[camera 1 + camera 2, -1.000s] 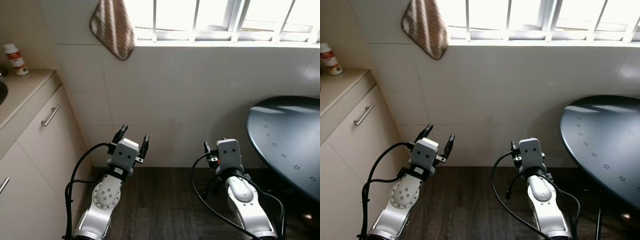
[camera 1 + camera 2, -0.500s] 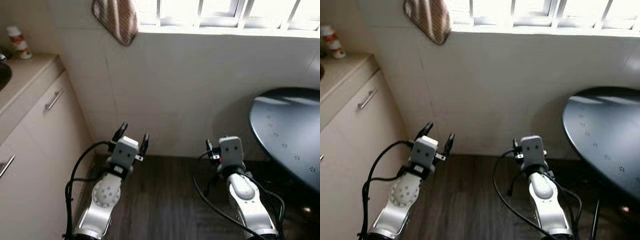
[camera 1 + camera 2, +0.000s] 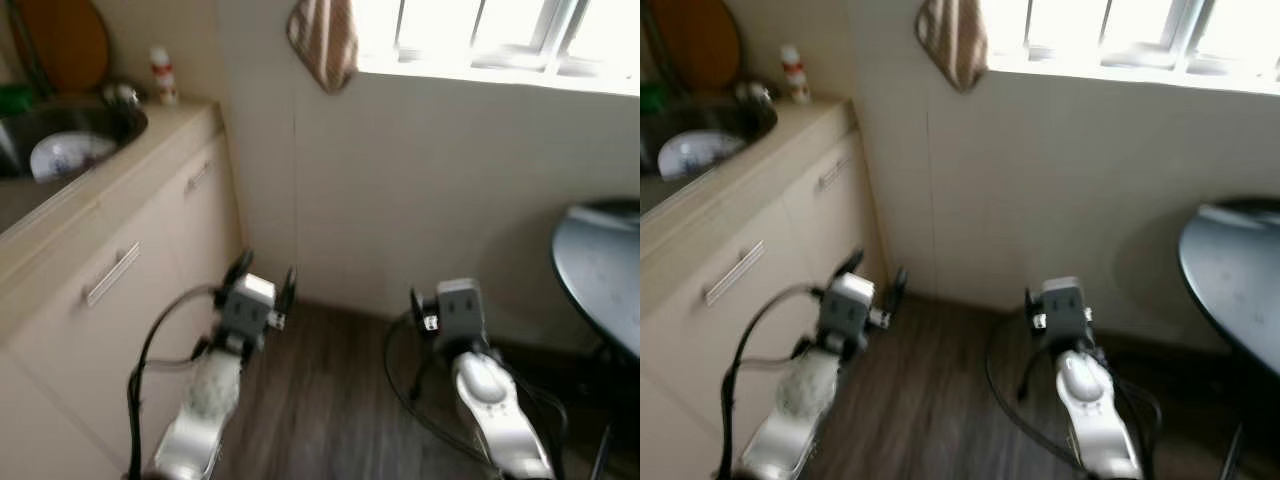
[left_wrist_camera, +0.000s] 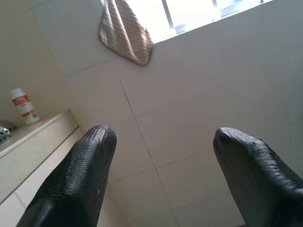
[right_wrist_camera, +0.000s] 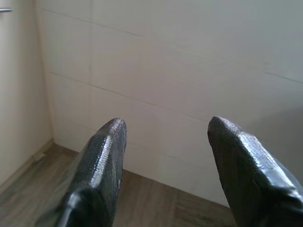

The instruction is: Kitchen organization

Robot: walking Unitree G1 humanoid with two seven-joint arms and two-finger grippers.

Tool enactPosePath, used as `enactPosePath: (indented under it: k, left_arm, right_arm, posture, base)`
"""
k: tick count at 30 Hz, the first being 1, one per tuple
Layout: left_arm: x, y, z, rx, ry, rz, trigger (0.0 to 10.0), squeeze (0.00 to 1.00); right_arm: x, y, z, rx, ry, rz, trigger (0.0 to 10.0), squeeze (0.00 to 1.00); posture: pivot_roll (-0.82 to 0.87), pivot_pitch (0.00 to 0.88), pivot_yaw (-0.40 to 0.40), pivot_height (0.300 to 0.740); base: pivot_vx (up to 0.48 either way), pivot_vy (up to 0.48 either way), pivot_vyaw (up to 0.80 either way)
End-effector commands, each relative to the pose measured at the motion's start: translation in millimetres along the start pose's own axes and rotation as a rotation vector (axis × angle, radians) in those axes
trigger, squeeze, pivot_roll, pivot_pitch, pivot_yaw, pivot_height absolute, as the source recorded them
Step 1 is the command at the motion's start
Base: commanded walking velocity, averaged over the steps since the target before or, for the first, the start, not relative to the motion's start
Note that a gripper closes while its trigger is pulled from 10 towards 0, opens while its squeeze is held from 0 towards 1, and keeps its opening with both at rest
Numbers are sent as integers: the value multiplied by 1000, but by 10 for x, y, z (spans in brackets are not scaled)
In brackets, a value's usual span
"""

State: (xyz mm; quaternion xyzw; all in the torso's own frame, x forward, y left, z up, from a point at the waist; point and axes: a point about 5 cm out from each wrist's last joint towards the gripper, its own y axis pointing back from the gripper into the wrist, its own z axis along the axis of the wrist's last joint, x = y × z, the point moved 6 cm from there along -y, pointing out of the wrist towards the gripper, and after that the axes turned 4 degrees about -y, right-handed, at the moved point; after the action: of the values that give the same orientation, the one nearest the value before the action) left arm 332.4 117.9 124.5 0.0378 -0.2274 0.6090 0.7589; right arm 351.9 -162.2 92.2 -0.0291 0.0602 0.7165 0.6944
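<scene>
View swings left since a second ago: camera turn, not object motion. Sink [image 3: 70, 125] with white bowl [image 3: 62, 152] now visible in counter [image 3: 150, 150]; bottle [image 3: 160, 75] at back edge. Left tool [image 3: 262, 283], right tool [image 5: 163, 142] both spread, empty, high above floor. Judgement: robot orienting toward sink area.

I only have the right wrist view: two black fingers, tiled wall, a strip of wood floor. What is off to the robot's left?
Observer: A beige counter with a sink set into it; something white lies in the sink, too blurred to name.
Operator: Anything standing on that counter?
Observer: A small white bottle at the back, next to the wall.
Operator: And on the right side?
Observer: The edge of a dark round table.
Operator: Is the left tool carrying anything?
Observer: No. The left tool is open, pointing up at the wall where a striped cloth hangs below the window. The right tool is open too.
</scene>
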Motion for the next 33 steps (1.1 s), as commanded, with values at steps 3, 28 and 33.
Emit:
enactPosePath:
  k: [3,28,33]
  left_arm:
    - [-45,-18,35,-8,11,-13,10000,0]
    - [-98,-5,-64,46,16,-75,10000,0]
    - [-97,-5,-66,50,10,-83,10000,0]
  right_arm:
    - [-32,9,-17,7,-10,-9,10000,0]
    - [-54,56,-50,33,30,-14,10000,0]
    - [-43,53,-50,40,27,-15,10000,0]
  posture:
    - [10,0,-21,740]
    - [17,0,-18,740]
    - [18,0,-17,740]
  base:
    - [0,0,0]
    - [0,38,0]
    - [0,0,0]
